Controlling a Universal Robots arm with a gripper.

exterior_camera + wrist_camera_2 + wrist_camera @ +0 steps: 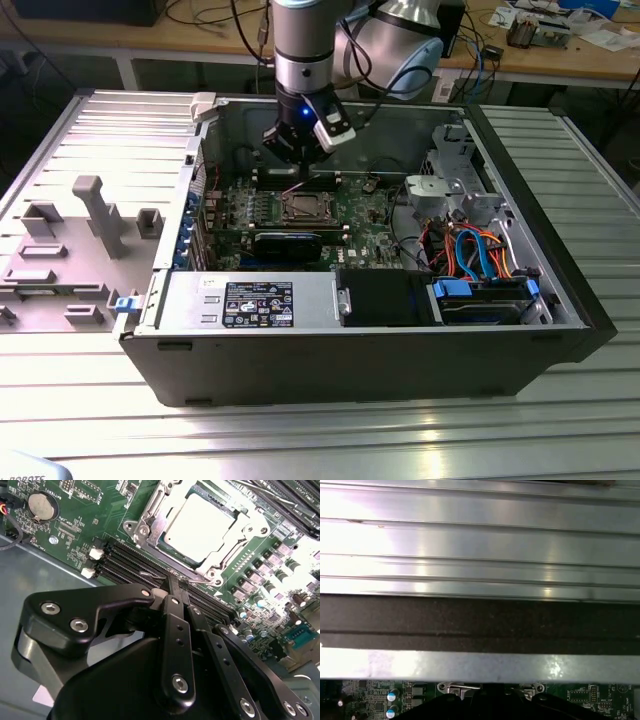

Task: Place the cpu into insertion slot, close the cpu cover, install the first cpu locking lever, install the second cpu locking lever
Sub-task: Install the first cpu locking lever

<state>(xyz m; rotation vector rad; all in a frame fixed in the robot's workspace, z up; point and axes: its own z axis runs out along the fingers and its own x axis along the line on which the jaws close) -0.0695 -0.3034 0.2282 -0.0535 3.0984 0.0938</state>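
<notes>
The cpu sits in the slot mid-board, under the cover. The gripper hangs just beside the slot, fingers pressed together, empty. The levers look thin, springy and stiff: best taken at their free ends.

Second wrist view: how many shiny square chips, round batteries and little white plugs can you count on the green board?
Square chip: 1
Round battery: 1
White plugs: 2
Total: 4
</notes>
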